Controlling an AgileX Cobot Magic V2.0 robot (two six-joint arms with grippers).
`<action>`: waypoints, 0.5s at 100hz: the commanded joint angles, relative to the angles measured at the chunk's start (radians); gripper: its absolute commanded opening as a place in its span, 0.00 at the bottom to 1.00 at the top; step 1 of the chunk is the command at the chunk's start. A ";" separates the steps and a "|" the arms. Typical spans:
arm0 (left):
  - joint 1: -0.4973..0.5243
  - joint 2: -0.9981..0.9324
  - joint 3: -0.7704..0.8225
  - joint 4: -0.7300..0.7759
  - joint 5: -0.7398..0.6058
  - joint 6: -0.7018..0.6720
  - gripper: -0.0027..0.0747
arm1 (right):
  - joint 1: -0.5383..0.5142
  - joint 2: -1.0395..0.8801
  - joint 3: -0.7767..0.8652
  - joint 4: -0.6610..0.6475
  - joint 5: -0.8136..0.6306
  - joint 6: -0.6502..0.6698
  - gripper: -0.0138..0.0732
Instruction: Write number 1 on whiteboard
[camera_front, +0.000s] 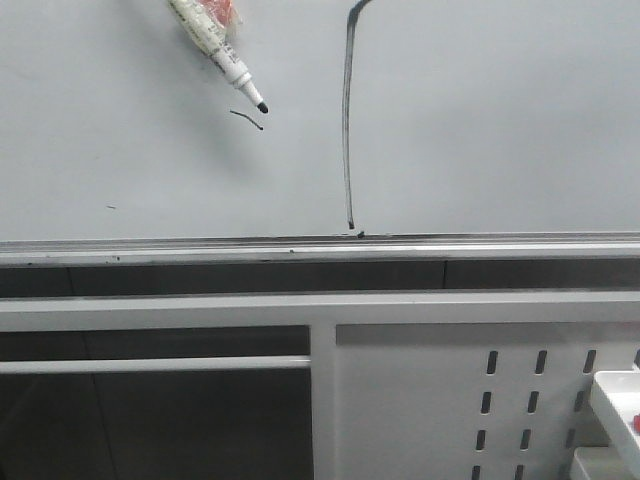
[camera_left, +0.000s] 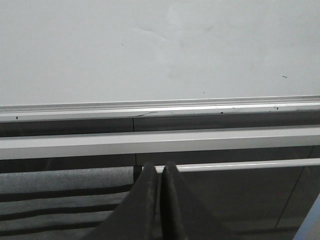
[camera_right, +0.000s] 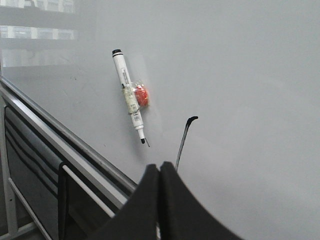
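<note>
Number 1, front view: long thin black marker stroke, near vertical, hooked at top, on the large glossy pale grey-white whiteboard, ending just above its silver aluminium rail. Left of it, a white marker pen stuck to the board, tip beside a short curved black dash.

Left wrist view: my left gripper, black fingers pressed together, holding nothing, below the rail.

Right wrist view: my right gripper, fingers together, empty, near the stroke's lower part.
</note>
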 joint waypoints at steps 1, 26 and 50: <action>0.002 -0.022 0.034 -0.002 -0.060 -0.011 0.01 | -0.005 0.009 -0.028 -0.001 -0.054 -0.002 0.09; 0.002 -0.022 0.034 -0.002 -0.060 -0.011 0.01 | -0.005 0.009 -0.026 -0.001 -0.054 -0.002 0.09; 0.002 -0.022 0.034 -0.002 -0.060 -0.011 0.01 | -0.018 0.003 0.086 -0.197 -0.210 0.209 0.09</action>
